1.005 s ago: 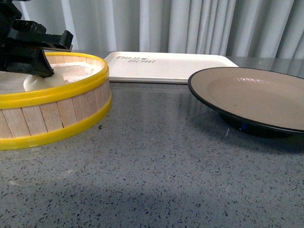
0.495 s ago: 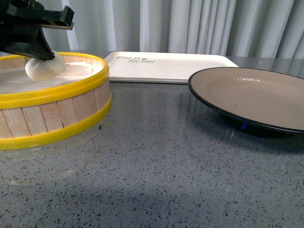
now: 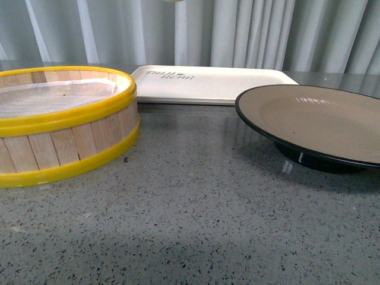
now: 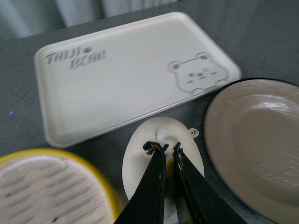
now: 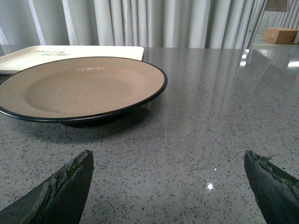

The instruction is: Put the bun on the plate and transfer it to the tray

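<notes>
Hanging over the grey speckled table (image 3: 196,208), the small cream-white pleated steamed bun (image 4: 140,163) is pinched at its top by the closed black fingers of the left gripper (image 4: 163,148). It is seen between the yellow-rimmed wooden steamer basket (image 4: 46,186), the off-white rectangular tray (image 4: 117,79) and the tan, black-rimmed round plate (image 4: 252,140). The right gripper (image 5: 168,156) is held spread wide near the plate.

soft even light, blurred wrist edges

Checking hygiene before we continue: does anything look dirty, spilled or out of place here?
Nothing is spilled or askew. One oddity: the left claw, shut on the bun, has brownish ragged bits on its fingertips where they dig into the dough. The tray and plate look clean.
</notes>
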`<state>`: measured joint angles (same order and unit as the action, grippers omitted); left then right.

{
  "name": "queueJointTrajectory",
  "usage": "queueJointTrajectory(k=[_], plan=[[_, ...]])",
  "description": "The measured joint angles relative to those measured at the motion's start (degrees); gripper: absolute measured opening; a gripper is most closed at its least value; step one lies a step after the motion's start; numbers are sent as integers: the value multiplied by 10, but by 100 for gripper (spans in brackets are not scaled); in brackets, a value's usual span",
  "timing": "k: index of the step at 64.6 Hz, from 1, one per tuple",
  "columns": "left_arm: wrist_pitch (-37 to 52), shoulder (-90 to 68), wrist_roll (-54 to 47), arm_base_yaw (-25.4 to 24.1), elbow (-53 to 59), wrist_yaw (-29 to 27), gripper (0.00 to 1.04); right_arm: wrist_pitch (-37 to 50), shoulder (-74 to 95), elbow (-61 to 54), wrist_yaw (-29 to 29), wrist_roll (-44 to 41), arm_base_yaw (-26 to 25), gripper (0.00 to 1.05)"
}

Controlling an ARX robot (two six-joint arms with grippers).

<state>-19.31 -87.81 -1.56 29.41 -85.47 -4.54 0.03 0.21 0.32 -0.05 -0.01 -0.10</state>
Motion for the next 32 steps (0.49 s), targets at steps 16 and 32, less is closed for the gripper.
queueJointTrajectory(k=[16,32], plan=[[12,-120,-36,111,-87,-31,4,0,0,0,0,0,0,96],[17,-207,-64,171,-130,-29,4,0,0,0,0,0,0,96]])
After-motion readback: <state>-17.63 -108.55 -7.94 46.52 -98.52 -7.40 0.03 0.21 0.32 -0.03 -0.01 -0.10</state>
